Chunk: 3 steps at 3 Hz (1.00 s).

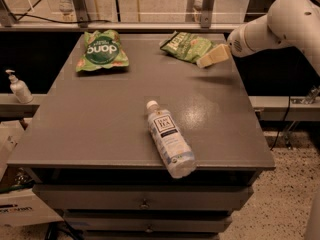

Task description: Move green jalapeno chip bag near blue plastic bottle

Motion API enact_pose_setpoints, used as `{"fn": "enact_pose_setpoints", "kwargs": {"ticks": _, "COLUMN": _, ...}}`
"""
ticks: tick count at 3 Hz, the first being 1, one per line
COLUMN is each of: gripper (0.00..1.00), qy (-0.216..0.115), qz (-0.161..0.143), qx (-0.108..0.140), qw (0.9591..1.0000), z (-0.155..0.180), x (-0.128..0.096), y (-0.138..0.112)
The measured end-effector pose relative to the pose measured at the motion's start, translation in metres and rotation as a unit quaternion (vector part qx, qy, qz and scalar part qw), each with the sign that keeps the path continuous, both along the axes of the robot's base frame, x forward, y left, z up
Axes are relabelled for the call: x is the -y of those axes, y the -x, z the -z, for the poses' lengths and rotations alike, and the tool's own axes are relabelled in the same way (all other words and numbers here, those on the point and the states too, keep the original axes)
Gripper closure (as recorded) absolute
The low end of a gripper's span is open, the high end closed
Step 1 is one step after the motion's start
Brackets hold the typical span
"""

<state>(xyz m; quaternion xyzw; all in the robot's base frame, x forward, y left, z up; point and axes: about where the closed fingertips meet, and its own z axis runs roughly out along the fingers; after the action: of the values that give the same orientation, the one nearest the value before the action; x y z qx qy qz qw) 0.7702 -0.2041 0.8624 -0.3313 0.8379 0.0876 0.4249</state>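
Note:
The green jalapeno chip bag point(186, 45), olive-green and crinkled, lies at the back right of the grey table point(100, 129). My gripper point(213, 56) is at the bag's right edge, at the end of the white arm point(280, 26) that reaches in from the right. I cannot tell if it touches the bag. The blue plastic bottle point(170, 138), clear with a white cap and a white-and-navy label, lies on its side near the table's front edge, well apart from the bag.
A brighter green bag point(101, 50) with a dark round logo lies at the back left. A soap dispenser point(17, 86) stands on a ledge left of the table. Drawers point(145, 201) sit below the tabletop. A rail runs behind the table.

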Motion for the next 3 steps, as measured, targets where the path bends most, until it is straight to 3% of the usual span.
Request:
{"fn": "enact_pose_setpoints", "kwargs": {"ticks": 2, "gripper": 0.0, "qy": 0.007, "qz": 0.018, "qx": -0.003, "qw": 0.9998, "z": 0.029, "x": -0.005, "y": -0.032}}
{"fn": "enact_pose_setpoints", "kwargs": {"ticks": 3, "gripper": 0.18, "qy": 0.013, "qz": 0.02, "qx": -0.011, "qw": 0.9996, "z": 0.043, "x": -0.008, "y": -0.038}}
